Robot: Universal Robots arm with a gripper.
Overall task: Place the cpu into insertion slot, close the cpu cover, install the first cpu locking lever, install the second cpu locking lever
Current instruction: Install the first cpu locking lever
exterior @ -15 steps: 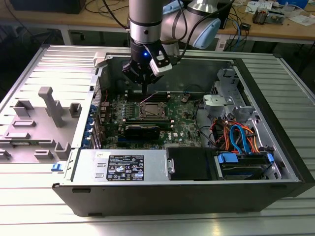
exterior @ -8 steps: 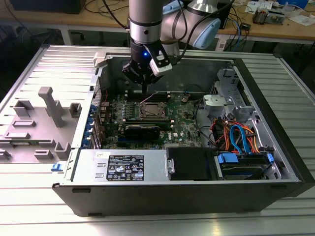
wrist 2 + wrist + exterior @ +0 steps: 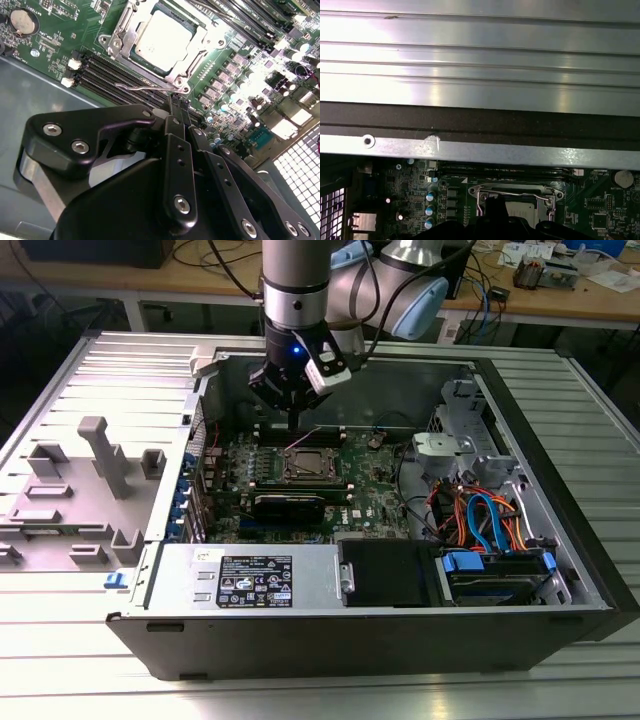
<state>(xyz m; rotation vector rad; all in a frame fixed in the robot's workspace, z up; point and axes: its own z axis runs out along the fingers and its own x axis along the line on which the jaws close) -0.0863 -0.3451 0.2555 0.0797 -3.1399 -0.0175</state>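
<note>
Black end effector (image 3: 175, 100) clenched, tips together and empty, just beside a thin wire locking lever (image 3: 142, 88) at the silver-rimmed square insertion slot's (image 3: 181, 82) edge — likely set to push, not grip. Dull silver-grey square cpu (image 3: 162, 37) lies seated in the slot — thin silvery cpu cover (image 3: 119, 42) down around it.

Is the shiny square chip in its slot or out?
In. The cpu lies flat inside the insertion slot, with silvery metal framing its edges.
</note>
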